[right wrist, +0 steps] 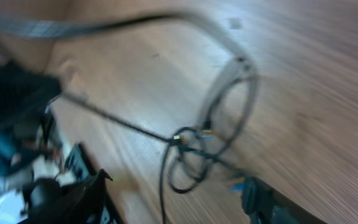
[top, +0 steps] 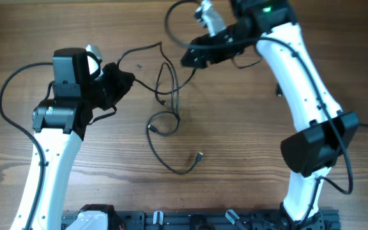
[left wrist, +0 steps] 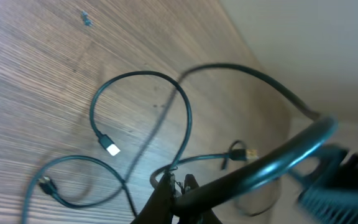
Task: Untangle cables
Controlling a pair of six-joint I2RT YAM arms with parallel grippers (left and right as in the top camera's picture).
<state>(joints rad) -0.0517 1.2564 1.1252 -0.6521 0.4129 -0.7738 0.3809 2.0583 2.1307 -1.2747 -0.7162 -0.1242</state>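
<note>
Several thin black cables lie tangled in loops mid-table, with one plug end at the front and another at the left of the loops. My left gripper is just left of the tangle; in the left wrist view its jaws are shut on a thin cable, with loops and silvery plugs beyond. My right gripper is above the tangle's far right. In the blurred right wrist view its fingers are spread open, and a cable strand runs between them.
Thicker black arm wires loop at the far left and top. The right arm's base joint stands at the right. A black rail runs along the front edge. The wooden tabletop spreads around.
</note>
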